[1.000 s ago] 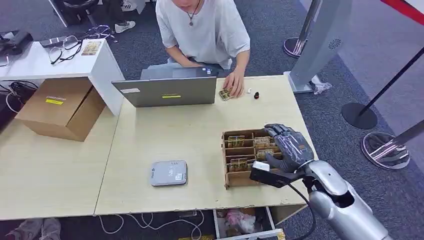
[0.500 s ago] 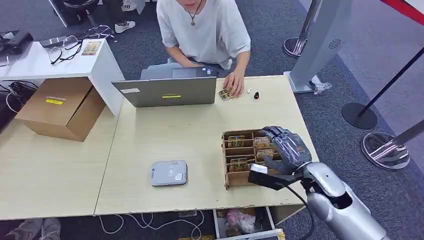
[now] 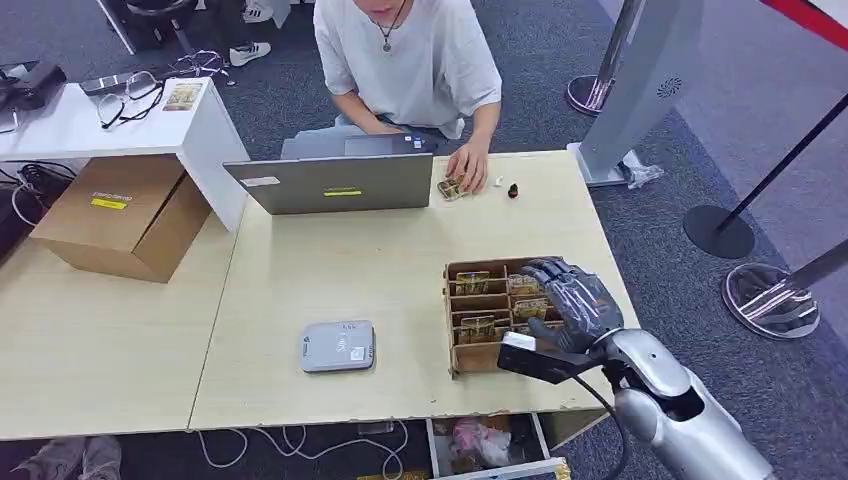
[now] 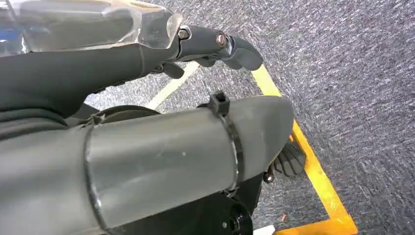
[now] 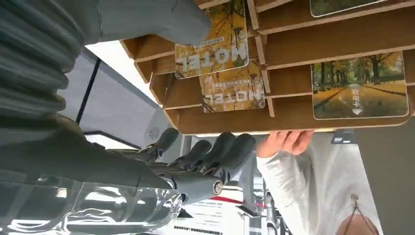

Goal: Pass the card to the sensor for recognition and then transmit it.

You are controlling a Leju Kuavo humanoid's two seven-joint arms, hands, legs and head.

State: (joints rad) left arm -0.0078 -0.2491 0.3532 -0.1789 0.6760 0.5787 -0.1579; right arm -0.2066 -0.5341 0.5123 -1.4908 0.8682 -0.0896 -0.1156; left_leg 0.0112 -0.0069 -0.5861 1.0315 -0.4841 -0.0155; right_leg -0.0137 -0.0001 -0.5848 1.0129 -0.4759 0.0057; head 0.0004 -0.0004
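A wooden card rack (image 3: pixel 478 357) stands on the table's right side with several picture cards in its slots. My right hand (image 3: pixel 572 298) hovers over the rack's right columns with its fingers spread. In the right wrist view the thumb (image 5: pixel 166 19) lies next to a yellow "HOTEL" card (image 5: pixel 213 41), a second such card (image 5: pixel 232 93) sits one slot further, and the fingers (image 5: pixel 210 156) reach past the rack's edge (image 5: pixel 333 34); no card is pinched. The grey sensor pad (image 3: pixel 338 345) lies on the table left of the rack. My left hand (image 4: pixel 205 41) hangs over carpet, holding nothing.
A person sits across the table behind a grey laptop (image 3: pixel 330 182), with a hand (image 3: pixel 467 162) resting beside loose cards (image 3: pixel 450 188). A cardboard box (image 3: pixel 120 215) sits at the left. Stanchion bases (image 3: pixel 720 232) stand on the floor to the right.
My right hand has sunk a little lower onto the rack and drawn slightly toward me. The person, sensor and cards have stayed put.
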